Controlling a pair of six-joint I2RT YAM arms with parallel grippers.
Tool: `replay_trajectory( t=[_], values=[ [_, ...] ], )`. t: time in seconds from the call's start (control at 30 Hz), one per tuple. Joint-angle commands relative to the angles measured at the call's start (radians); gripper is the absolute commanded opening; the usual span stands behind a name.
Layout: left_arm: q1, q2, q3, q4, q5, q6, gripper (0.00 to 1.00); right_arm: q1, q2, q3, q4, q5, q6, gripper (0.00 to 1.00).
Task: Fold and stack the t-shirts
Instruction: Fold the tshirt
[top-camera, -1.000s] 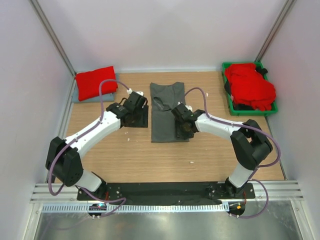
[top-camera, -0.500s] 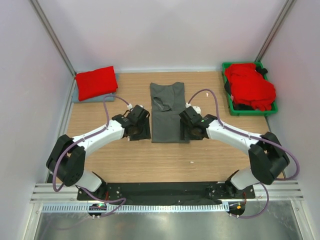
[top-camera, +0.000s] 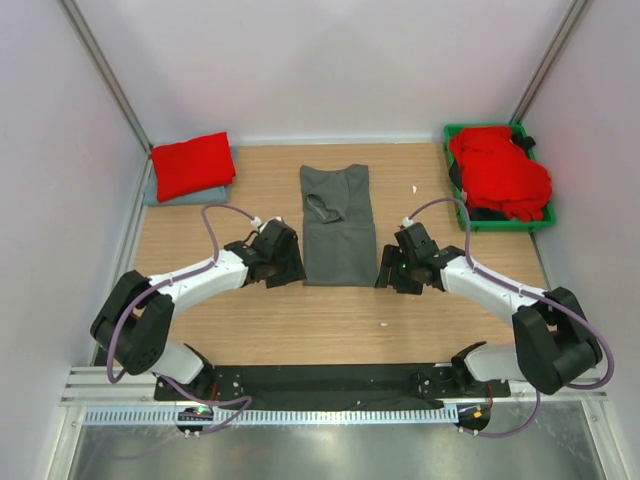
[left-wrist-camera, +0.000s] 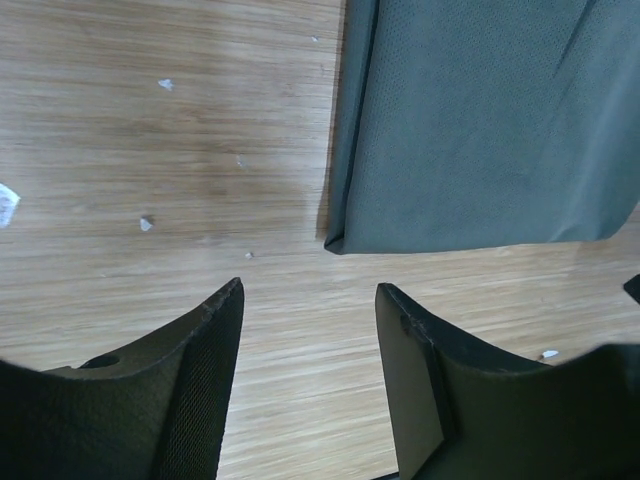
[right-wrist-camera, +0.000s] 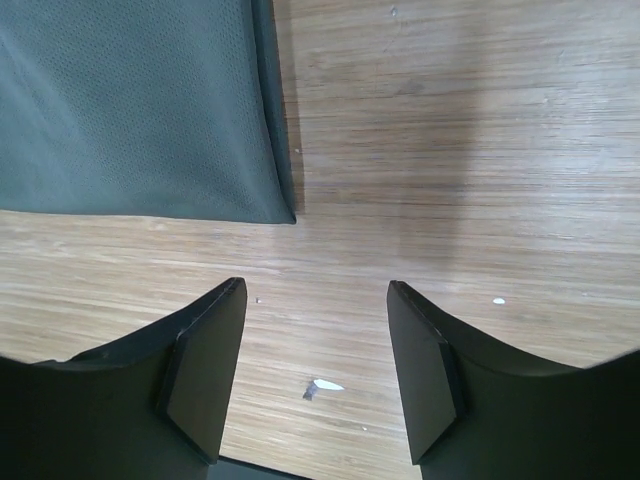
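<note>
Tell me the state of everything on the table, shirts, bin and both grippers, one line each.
Grey t-shirt: folded into a narrow strip, lying flat.
Red t-shirt: folded, on top of the stack.
Blue-grey t-shirt: folded, mostly hidden under the red one.
Red heap: unfolded, piled in the green bin.
Left gripper: jaws open, empty, beside the grey shirt's near left corner.
Right gripper: jaws open, empty, beside its near right corner.
</note>
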Motion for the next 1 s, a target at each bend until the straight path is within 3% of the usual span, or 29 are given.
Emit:
replay_trajectory(
  t=[0.0,0.23,0.57,0.77,0.97],
  values=[
    [-0.004,0.009,-0.033,0.12,0.029,-0.054,0.56,-0.034,-0.011,-0.033,0.132,-0.119,0.015,0.63],
    [-0.004,0.047,-0.099,0.212,0.06,-0.095,0.5,-0.063,0.035,-0.093,0.221,-0.192,0.038,0.59],
    [-0.003,0.086,-0.118,0.258,0.054,-0.108,0.48,-0.073,0.126,-0.108,0.31,-0.214,0.053,0.54],
    [-0.003,0.116,-0.111,0.278,0.058,-0.114,0.46,-0.08,0.152,-0.115,0.333,-0.212,0.056,0.46],
    [-0.003,0.141,-0.104,0.296,0.058,-0.118,0.35,-0.083,0.175,-0.124,0.356,-0.218,0.058,0.38]
  ],
)
